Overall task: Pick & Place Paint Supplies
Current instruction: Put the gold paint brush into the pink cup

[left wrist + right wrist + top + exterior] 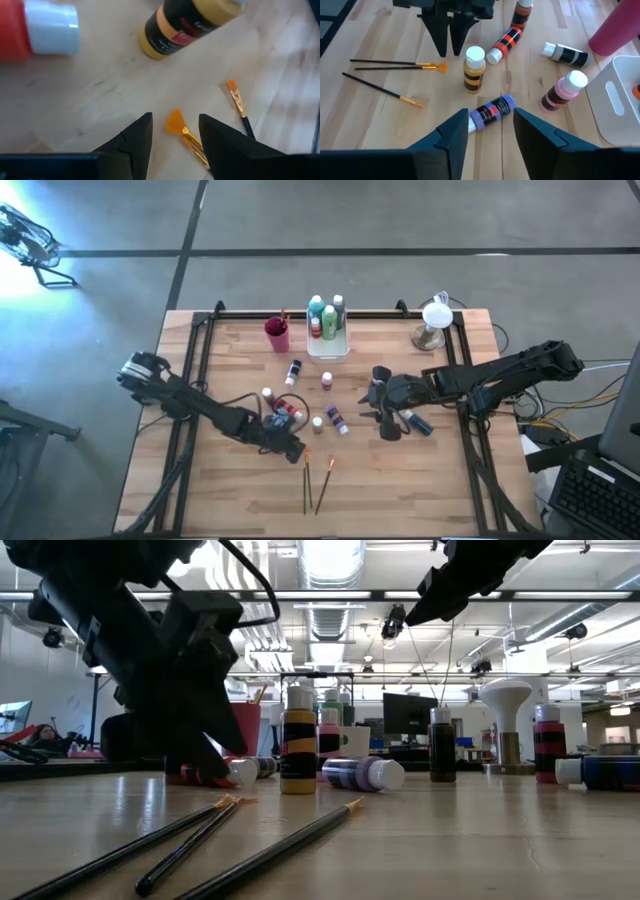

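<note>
Near the tabletop's middle: small paint bottles and thin brushes lay scattered.
Left jaws: left gripper (175,142) hung low over the fan-tipped brush (176,123), jaws apart, nothing held.
Right jaws: right gripper (489,131) hovered over the lying purple bottle (490,111), jaws apart, empty.
Brushes: three brushes (314,483) at 6 o'clock of the bottles; light, stiff, thin, likely to roll; best pinched mid-handle.
Purple bottle: probably light, smooth plastic, rolls; grip across its body.
Tray (329,348): at 12 o'clock, several bottles already inside.
</note>
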Motion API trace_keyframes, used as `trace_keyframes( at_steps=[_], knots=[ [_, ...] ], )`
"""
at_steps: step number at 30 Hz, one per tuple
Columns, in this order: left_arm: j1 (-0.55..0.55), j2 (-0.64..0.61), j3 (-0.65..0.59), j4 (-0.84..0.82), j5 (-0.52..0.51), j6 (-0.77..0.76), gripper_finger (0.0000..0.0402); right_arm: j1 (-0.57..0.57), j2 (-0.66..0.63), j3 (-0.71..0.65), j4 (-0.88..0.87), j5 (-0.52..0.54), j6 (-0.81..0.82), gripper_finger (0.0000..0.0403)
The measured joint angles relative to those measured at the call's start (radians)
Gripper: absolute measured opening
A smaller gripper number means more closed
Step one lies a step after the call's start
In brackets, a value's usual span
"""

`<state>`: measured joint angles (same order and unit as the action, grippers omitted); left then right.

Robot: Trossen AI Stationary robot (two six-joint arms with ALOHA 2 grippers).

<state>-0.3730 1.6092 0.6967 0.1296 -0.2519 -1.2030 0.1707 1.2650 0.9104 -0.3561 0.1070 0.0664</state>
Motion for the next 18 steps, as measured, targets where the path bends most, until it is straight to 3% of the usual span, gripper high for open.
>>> trace_keyframes(
  at_steps=[14,18],
  knots=[
    [-0.017,0.051,0.053,-0.01,-0.002,-0.043,0.0165,0.0,0.0,0.0,0.0,0.0,-0.022,0.0183],
    [-0.038,0.052,0.053,-0.013,-0.054,-0.063,0.0165,0.0,0.0,0.0,0.0,0.0,-0.029,0.018]
  ],
)
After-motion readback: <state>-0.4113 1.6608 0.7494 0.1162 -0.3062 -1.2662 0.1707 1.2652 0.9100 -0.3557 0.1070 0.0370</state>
